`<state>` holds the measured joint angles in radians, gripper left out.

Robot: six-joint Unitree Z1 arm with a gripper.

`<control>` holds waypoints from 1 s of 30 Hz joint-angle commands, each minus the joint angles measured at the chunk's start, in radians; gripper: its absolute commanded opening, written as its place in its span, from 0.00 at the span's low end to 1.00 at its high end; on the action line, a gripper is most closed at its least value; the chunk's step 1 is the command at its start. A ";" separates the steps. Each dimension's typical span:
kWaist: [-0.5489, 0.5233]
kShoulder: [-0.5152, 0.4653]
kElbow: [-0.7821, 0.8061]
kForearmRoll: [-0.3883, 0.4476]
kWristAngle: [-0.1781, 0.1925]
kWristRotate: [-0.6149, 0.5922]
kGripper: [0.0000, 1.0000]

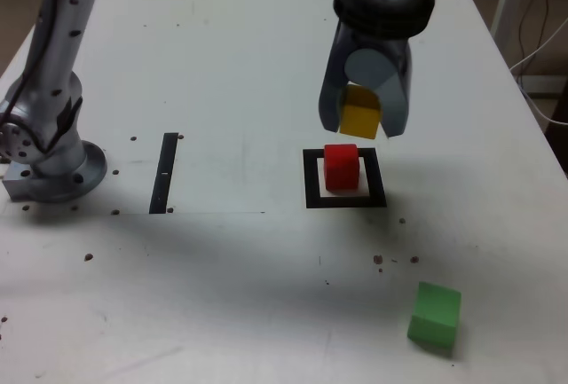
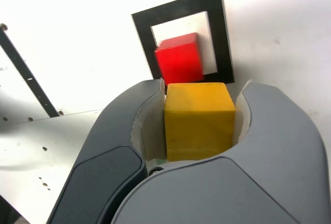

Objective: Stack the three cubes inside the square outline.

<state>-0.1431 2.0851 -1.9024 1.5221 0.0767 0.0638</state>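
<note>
Fingers [image 2: 147,131] closed snugly on yellow cube [image 2: 200,120], opposite sides; looks light, stiff, perhaps slightly slick. Square hold suits stacking.

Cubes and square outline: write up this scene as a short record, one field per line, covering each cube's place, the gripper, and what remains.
red cube: inside the square outline
yellow cube: held in the gripper, above the table
green cube: on the table, outside the outline
stacked on red: nothing yet
remaining: yellow and green to stack
</note>
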 commanded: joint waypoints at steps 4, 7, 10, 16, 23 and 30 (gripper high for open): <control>0.024 -0.045 0.094 -0.077 -0.020 -0.027 0.30; 0.034 -0.058 0.142 -0.116 -0.031 -0.039 0.30; 0.042 -0.064 0.176 -0.148 -0.037 -0.051 0.30; 0.059 -0.063 0.228 -0.203 -0.045 -0.058 0.30; 0.063 -0.052 0.264 -0.250 -0.052 -0.073 0.30; 0.065 -0.046 0.274 -0.256 -0.058 -0.075 0.30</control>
<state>-0.0811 2.0347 -1.6316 1.2683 0.0217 -0.0086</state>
